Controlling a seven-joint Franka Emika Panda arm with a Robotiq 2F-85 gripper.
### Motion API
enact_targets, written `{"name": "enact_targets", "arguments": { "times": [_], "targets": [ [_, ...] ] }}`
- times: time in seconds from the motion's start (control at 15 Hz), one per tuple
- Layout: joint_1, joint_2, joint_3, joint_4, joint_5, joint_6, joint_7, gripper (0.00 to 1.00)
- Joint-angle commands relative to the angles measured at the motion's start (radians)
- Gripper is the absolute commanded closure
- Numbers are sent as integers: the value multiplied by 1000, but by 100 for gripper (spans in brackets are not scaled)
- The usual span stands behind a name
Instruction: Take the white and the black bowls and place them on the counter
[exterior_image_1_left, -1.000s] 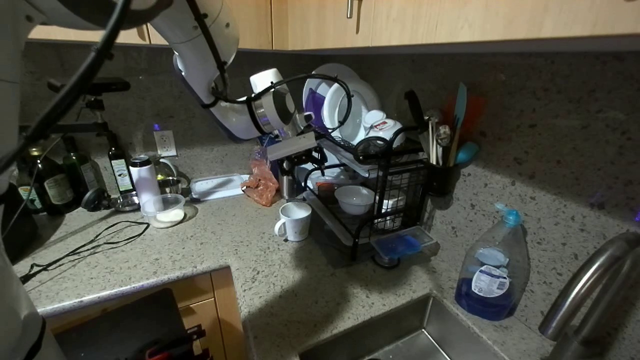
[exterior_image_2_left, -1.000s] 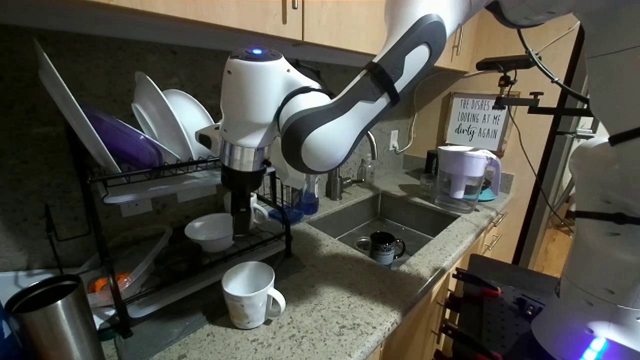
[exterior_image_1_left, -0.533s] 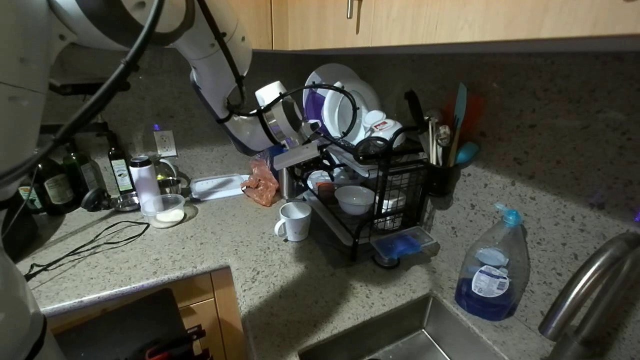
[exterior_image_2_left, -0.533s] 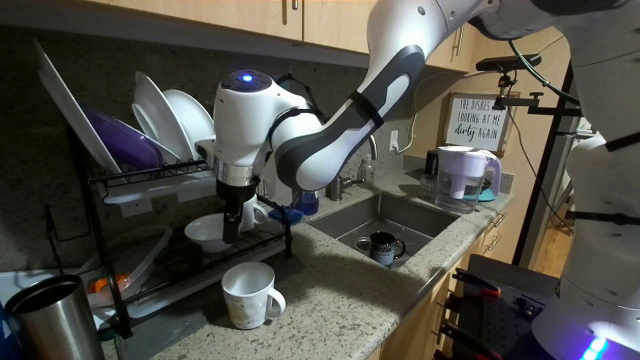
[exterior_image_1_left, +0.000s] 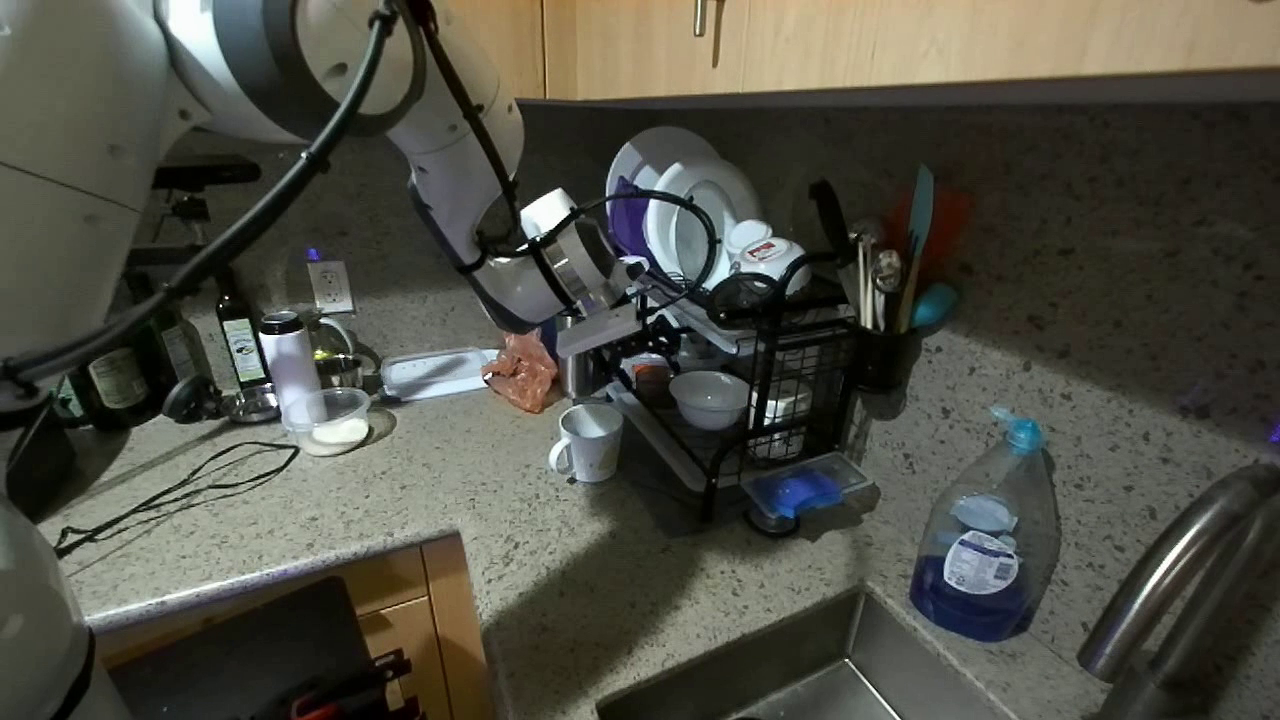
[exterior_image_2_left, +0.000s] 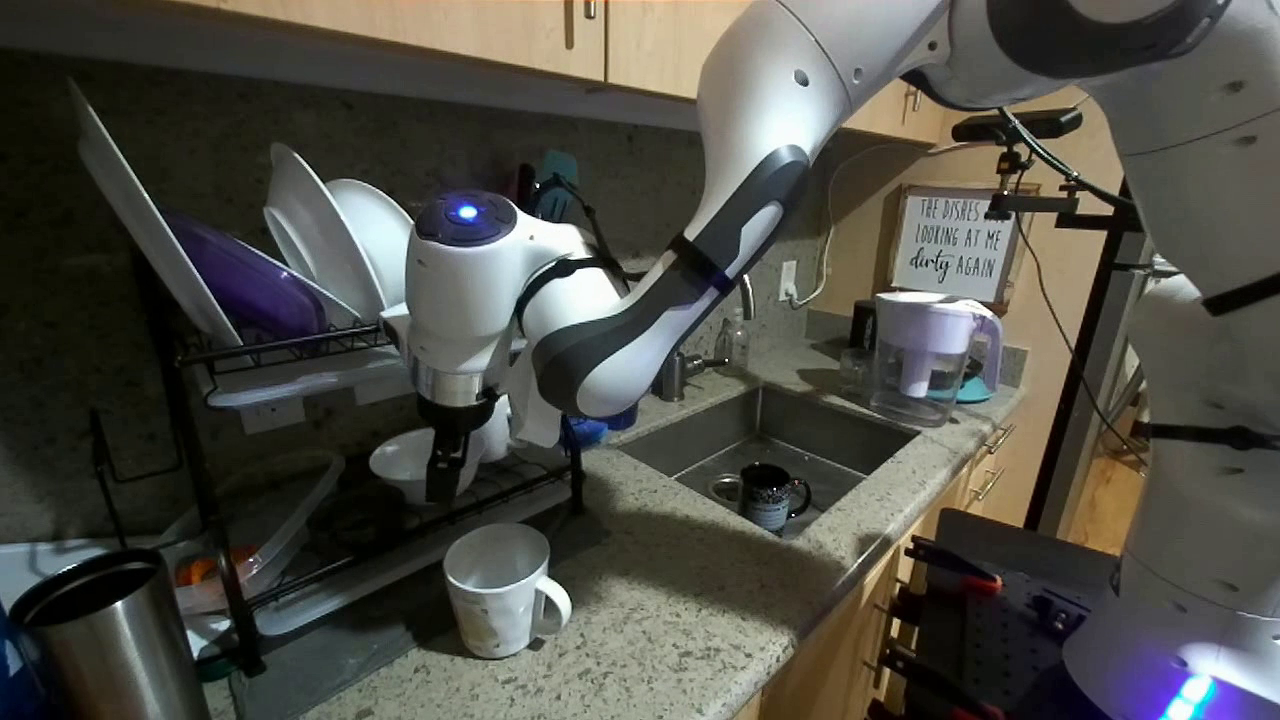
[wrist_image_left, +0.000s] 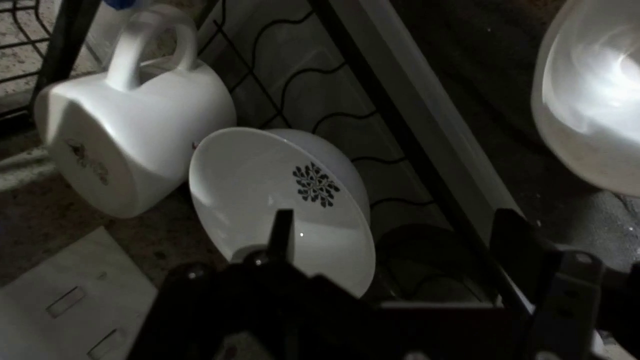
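My claw (wrist_image_left: 395, 220) is spread wide, holding nothing. The white bowl (wrist_image_left: 260, 190) sits low in the rack (wrist_image_left: 370, 85), toward the tipped cup (wrist_image_left: 165, 120) from the middle of my gap, so I think I should slide that way. The black bowl (wrist_image_left: 417, 242) may be that dark round one beside it, but it's too dim to tell
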Motion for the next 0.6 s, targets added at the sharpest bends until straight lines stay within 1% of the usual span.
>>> {"name": "enact_targets", "arguments": {
  "times": [0.0,0.07,0.27,0.4,0.53],
  "targets": [
    [-1,6,2,6,2,-2,-2,0],
    [-1,10,2,9,2,-2,-2,0],
    [14,6,-25,5,-32,68,90,0],
    [40,5,-61,3,-82,117,187,0],
    [61,0,-88,-1,-135,137,293,0]
  ]
}}
